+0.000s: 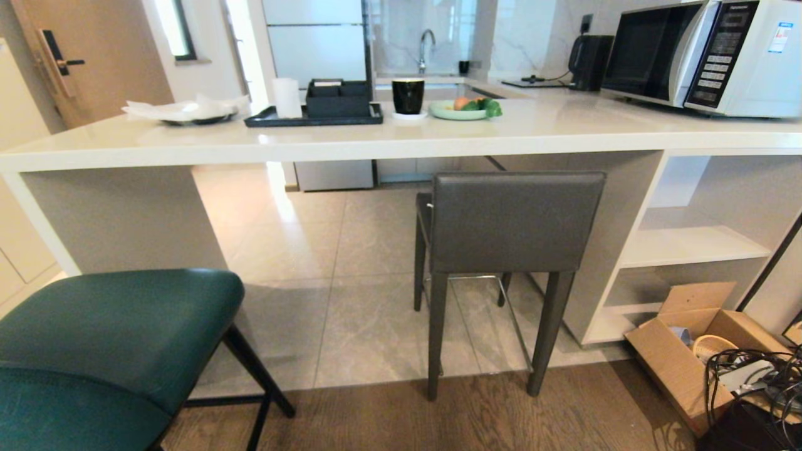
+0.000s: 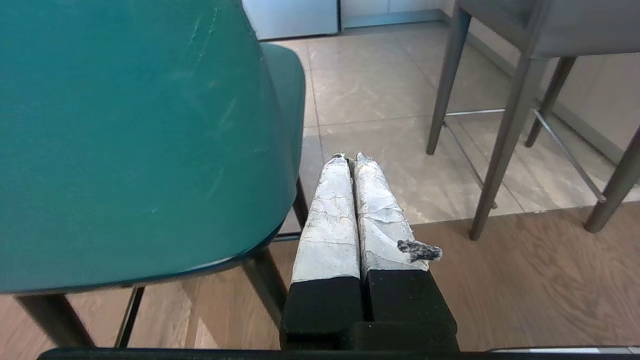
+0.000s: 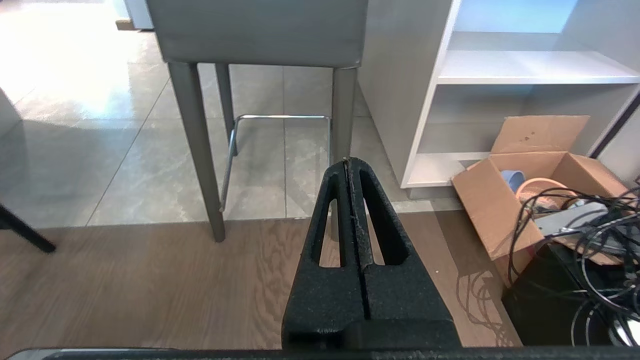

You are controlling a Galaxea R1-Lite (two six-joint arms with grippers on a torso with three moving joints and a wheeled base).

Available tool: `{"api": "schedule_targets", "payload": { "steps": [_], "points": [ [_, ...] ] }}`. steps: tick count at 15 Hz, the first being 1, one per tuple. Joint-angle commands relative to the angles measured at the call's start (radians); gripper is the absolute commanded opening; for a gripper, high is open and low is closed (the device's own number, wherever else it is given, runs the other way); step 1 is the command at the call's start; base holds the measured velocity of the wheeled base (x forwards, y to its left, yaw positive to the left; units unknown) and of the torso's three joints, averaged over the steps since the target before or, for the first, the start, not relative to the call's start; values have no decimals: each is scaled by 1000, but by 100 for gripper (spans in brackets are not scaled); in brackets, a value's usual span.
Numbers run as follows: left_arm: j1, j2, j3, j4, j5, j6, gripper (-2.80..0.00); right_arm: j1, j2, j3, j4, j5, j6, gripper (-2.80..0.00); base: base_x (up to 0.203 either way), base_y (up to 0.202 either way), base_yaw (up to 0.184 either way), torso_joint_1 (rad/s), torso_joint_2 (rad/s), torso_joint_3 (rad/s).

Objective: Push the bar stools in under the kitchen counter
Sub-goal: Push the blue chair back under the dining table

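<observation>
The teal bar stool (image 1: 106, 344) stands out from the kitchen counter (image 1: 351, 145), at the lower left of the head view. Its curved back (image 2: 125, 135) fills much of the left wrist view. The dark grey stool (image 1: 510, 222) stands farther in, its square back below the counter's edge and its front legs (image 3: 197, 150) at the seam between tile and wood floor. My left gripper (image 2: 350, 159) is shut and empty, just beside the teal back. My right gripper (image 3: 348, 162) is shut and empty, low over the wood floor, short of the grey stool. Neither arm shows in the head view.
The counter carries a microwave (image 1: 708, 56), a black tray (image 1: 313, 116), a black mug (image 1: 408, 96) and a plate of fruit (image 1: 467, 108). White open shelves (image 1: 689, 244) close its right end. An open cardboard box (image 1: 689, 351) and tangled black cables (image 3: 595, 245) lie on the floor at right.
</observation>
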Motion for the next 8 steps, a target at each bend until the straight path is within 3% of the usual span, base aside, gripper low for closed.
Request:
{"api": "schedule_targets", "payload": {
  "steps": [1,6,8],
  "points": [
    [0,2,2,1,0,0,-280,0,1,2,0,0,0,-280,-65,0,1,7,6,-4],
    [0,2,2,1,0,0,-280,0,1,2,0,0,3,-280,-187,0,-1,6,6,4],
    [0,2,2,1,0,0,-280,0,1,2,0,-1,4,-280,-63,0,-2,3,1,1]
  ]
}}
